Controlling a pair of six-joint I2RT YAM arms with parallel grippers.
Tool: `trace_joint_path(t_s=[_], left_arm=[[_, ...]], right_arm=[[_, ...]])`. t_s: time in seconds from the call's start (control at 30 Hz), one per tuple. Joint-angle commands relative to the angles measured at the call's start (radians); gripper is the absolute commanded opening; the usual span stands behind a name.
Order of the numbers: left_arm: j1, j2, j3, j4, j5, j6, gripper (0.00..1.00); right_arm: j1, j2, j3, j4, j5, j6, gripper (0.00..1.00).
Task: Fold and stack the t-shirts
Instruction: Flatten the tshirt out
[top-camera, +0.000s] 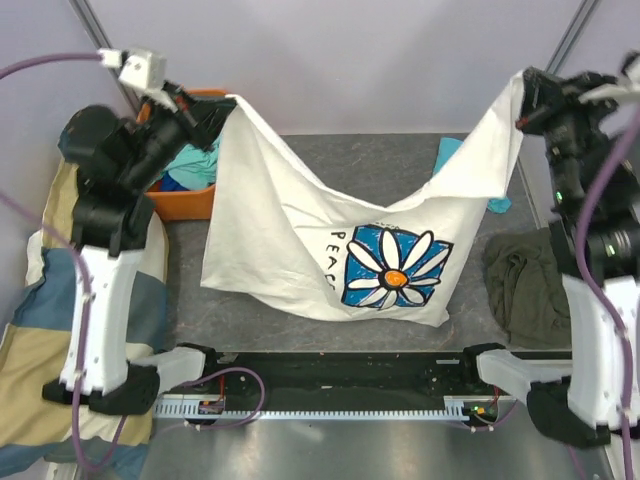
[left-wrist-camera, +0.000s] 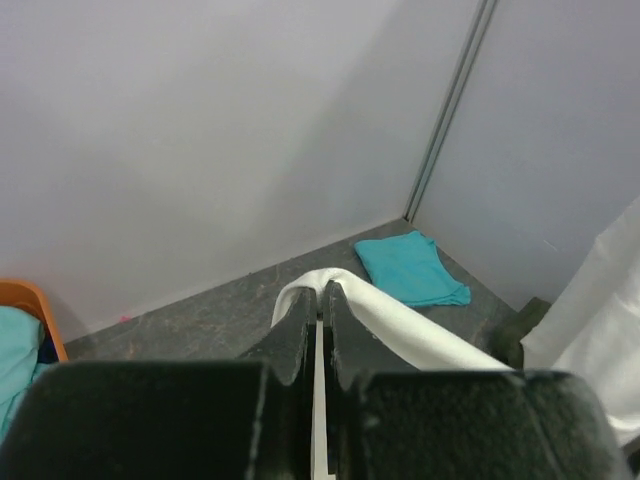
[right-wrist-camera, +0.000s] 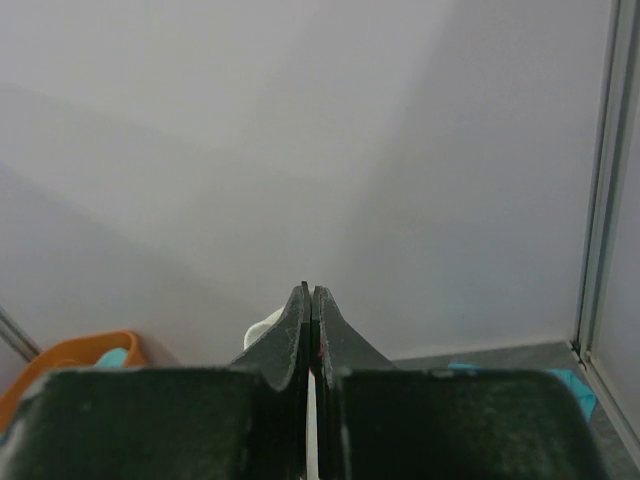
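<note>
A wall (top-camera: 380, 60) stands close behind the far edge of the grey table (top-camera: 340, 160); bare table shows in the far middle. An orange bin (top-camera: 185, 205) sits far left, a folded turquoise tee (top-camera: 447, 152) far right, a dark green cloth (top-camera: 520, 285) by the right edge. The white tee (top-camera: 290, 230) hangs sagging between the claws, its low end above the table near the front. The left claw (top-camera: 228, 100) pinches its left top corner; the right claw (top-camera: 524, 100) pinches the right one.
</note>
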Motion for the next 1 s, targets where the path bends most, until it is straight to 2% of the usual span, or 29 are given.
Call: trace_joint_path(t_s=[0.0, 0.1, 0.13, 0.2, 0.23, 0.33, 0.4, 0.57, 0.67, 0.7, 0.73, 0.8, 0.87, 0.97], left_arm=[[0.005, 0.327, 0.052, 0.078, -0.008, 0.071, 0.02], [0.008, 0.539, 0.242, 0.055, -0.002, 0.093, 0.02], [0.010, 0.599, 0.373, 0.040, 0.003, 0.096, 0.02], [0.008, 0.696, 0.523, 0.003, 0.018, 0.105, 0.02], [0.008, 0.784, 0.677, -0.051, 0.024, 0.105, 0.02], [0.011, 0.836, 0.853, -0.102, 0.039, 0.087, 0.02], [0.010, 0.782, 0.835, -0.094, 0.053, 0.068, 0.02], [0.010, 0.481, 0.593, -0.022, 0.050, 0.065, 0.02], [0.011, 0.306, 0.389, 0.013, 0.055, 0.070, 0.02], [0.010, 0.262, 0.322, 0.032, 0.049, 0.071, 0.02], [0.010, 0.221, 0.184, 0.047, 0.040, 0.080, 0.02], [0.010, 0.106, 0.058, 0.087, 0.003, 0.088, 0.02], [0.010, 0.040, -0.113, 0.099, -0.020, 0.082, 0.02], [0.010, -0.066, -0.372, 0.163, -0.025, 0.030, 0.02]], right_arm=[[-0.045, 0.297, 0.009, 0.077, 0.013, -0.015, 0.00], [-0.109, 0.488, 0.125, 0.143, -0.062, 0.031, 0.00], [-0.122, 0.529, 0.173, 0.146, -0.066, 0.039, 0.00], [-0.135, 0.633, 0.330, 0.135, -0.109, 0.056, 0.00], [-0.145, 0.655, 0.380, 0.125, -0.120, 0.064, 0.00], [-0.148, 0.694, 0.563, 0.085, -0.136, 0.064, 0.00], [-0.149, 0.669, 0.630, 0.069, -0.145, 0.059, 0.00], [-0.149, 0.455, 0.545, 0.071, -0.145, 0.050, 0.00], [-0.148, 0.297, 0.369, 0.078, -0.191, 0.065, 0.00], [-0.149, 0.257, 0.254, 0.081, -0.195, 0.079, 0.00], [-0.149, 0.174, 0.199, 0.092, -0.214, 0.082, 0.00], [-0.148, 0.097, 0.043, 0.094, -0.243, 0.099, 0.00], [-0.149, -0.004, -0.052, 0.091, -0.281, 0.117, 0.00], [-0.148, -0.118, -0.304, 0.066, -0.321, 0.152, 0.00]])
